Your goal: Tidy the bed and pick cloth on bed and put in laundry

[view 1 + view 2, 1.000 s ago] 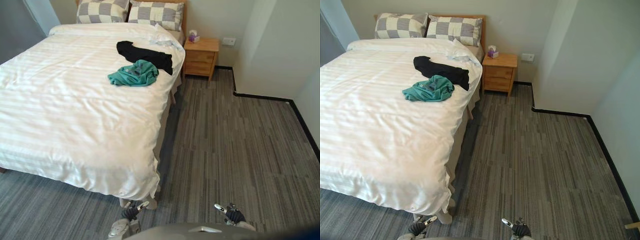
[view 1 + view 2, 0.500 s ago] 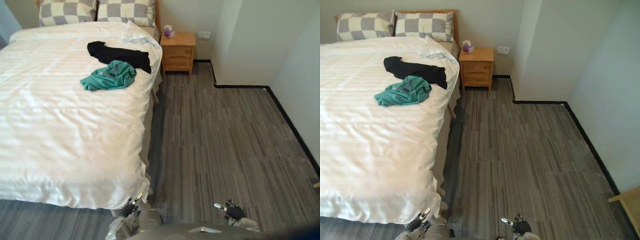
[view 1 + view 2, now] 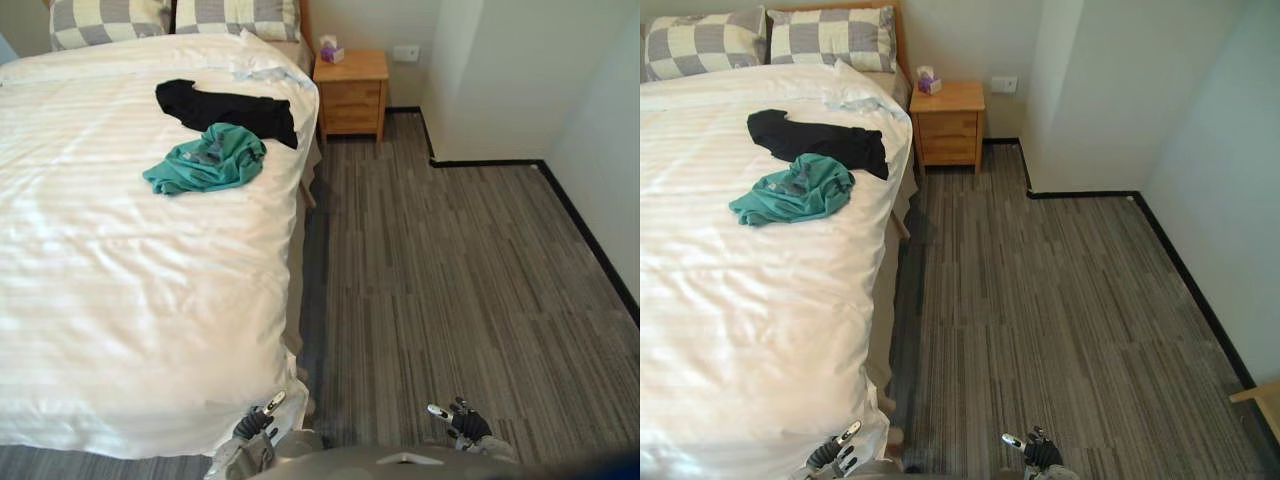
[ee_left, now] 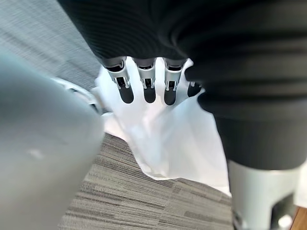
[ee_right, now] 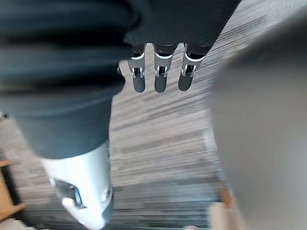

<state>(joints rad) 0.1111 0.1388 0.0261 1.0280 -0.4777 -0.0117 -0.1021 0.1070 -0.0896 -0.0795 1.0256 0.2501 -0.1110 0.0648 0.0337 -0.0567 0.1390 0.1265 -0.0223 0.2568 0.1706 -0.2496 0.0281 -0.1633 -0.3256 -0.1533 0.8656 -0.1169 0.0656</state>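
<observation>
Left hand point(image 3: 256, 424) low at the foot corner of the bed point(image 3: 120, 300), fingers point(image 4: 145, 87) straight and loose, nothing in it. Left wrist view has the white duvet corner point(image 4: 168, 139) hanging just past the fingertips; can't tell if they touch it.

Bed is covered by the white striped duvet, mostly flat, light wrinkles. Two cloths lie on it, toward the head end and near the bed's right edge:
- teal cloth point(image 3: 206, 162), bunched in a loose heap
- black cloth point(image 3: 228, 107), spread out long, just behind the teal one, edges touching or overlapping it

Neither hand is near either cloth.

Two grey-and-cream checked pillows point(image 3: 830, 35) sit side by side at the headboard. A small rumpled white fold point(image 3: 262, 70) lies at the bed's top right corner.

Wooden nightstand point(image 3: 350, 92) stands right beside the bed head against the wall, tissue box point(image 3: 329, 49) on top. Wall socket point(image 3: 405, 53) is just right of it.

Grey striped carpet floor point(image 3: 450, 270) covers the right side.

Right hand point(image 3: 464, 424) low over the carpet, well apart from the bed, fingers point(image 5: 160, 76) straight, empty.
</observation>
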